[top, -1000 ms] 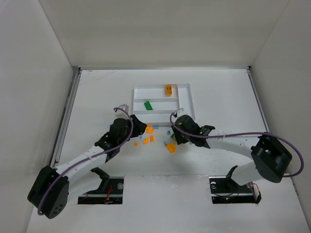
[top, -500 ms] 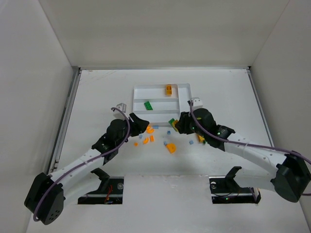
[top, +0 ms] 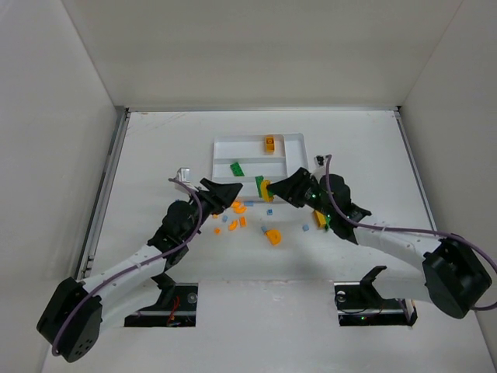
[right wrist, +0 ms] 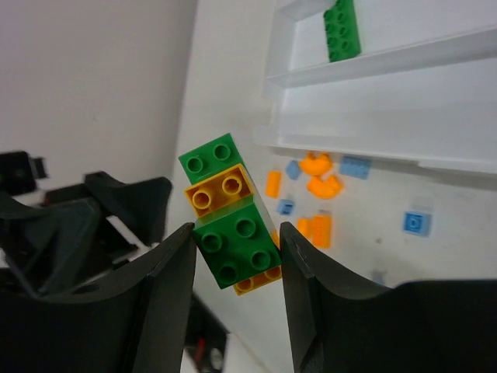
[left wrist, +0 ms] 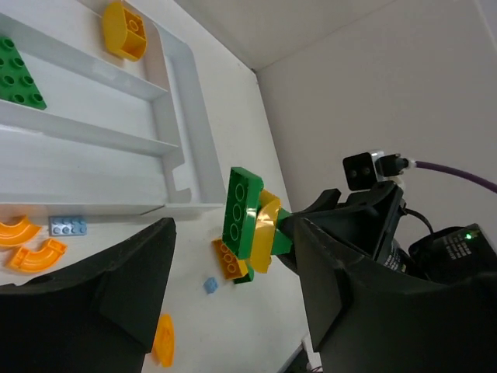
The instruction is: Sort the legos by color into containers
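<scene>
My right gripper (top: 268,189) is shut on a stuck-together cluster of green and yellow-orange legos (right wrist: 231,221), held above the table just in front of the white tray (top: 301,159). The cluster also shows in the left wrist view (left wrist: 250,221). My left gripper (top: 226,193) is open and empty, close to the left of the cluster, facing it. In the tray, an orange brick (top: 269,143) lies in the far slot and a green brick (top: 236,169) in the second slot. Loose orange legos (top: 239,208) and light blue legos (top: 304,228) lie on the table before the tray.
A larger orange piece (top: 273,237) lies nearer the arms. Curved orange pieces (left wrist: 35,252) and a blue plate (left wrist: 67,226) sit against the tray's front wall. White walls enclose the table on three sides.
My right gripper has lifted the green and yellow cluster off the table and carried it left toward the tray's front. My left gripper has risen and turned toward it.
</scene>
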Robot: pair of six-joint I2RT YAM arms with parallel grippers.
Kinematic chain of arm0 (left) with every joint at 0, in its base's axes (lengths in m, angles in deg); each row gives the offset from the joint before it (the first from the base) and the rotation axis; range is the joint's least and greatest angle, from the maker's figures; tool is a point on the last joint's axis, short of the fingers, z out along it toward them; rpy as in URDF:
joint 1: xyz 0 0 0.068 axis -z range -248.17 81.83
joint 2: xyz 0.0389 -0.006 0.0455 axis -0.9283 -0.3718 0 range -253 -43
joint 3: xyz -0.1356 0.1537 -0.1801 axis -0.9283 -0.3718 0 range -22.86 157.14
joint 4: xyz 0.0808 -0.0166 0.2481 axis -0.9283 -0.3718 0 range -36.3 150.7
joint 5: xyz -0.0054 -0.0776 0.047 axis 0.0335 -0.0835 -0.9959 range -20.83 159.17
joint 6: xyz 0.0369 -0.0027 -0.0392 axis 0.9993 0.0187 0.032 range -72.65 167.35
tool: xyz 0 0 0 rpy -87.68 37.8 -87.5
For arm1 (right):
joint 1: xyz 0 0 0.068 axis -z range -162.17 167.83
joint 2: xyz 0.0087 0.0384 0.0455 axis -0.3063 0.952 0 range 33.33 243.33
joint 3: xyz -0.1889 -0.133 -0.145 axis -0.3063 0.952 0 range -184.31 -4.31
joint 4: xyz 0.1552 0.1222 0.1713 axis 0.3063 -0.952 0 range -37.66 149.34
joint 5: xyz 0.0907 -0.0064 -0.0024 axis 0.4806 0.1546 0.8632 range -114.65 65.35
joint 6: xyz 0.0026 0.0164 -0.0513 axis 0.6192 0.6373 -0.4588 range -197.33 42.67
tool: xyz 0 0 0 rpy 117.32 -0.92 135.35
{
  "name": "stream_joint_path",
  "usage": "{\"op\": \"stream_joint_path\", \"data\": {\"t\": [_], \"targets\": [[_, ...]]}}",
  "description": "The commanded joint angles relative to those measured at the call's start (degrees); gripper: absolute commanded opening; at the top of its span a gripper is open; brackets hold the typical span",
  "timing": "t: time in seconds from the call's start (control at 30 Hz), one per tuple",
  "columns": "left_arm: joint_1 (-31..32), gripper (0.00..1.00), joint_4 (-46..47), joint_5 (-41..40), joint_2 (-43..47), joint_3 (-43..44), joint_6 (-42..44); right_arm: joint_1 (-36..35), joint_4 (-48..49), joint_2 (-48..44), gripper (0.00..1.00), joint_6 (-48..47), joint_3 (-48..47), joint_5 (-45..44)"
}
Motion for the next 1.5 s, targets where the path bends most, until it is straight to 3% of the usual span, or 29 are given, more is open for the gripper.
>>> {"op": "stream_joint_path", "data": {"t": [0.0,0.3,0.73,1.27,1.47], "targets": [[-0.17,0.61,10.69,-0.21,-0.86,-0.54,-3.09,1.76,16.43,1.1,0.19,13.56,1.15,5.39],[1.67,0.73,23.09,-0.82,-7.36,-0.28,-2.65,2.29,34.36,9.26,0.17,30.71,3.79,10.58],[0.45,0.67,29.24,-0.82,-16.07,1.83,-4.23,-0.43,53.71,23.94,0.18,41.61,3.53,11.55],[-0.69,0.53,35.49,-1.96,-22.58,2.45,-5.82,-1.31,57.94,27.38,0.18,43.02,4.32,10.5],[-1.57,0.51,34.79,-2.58,-21.96,1.48,-5.82,-1.49,60.92,29.22,0.18,44.08,4.58,10.5]]}}
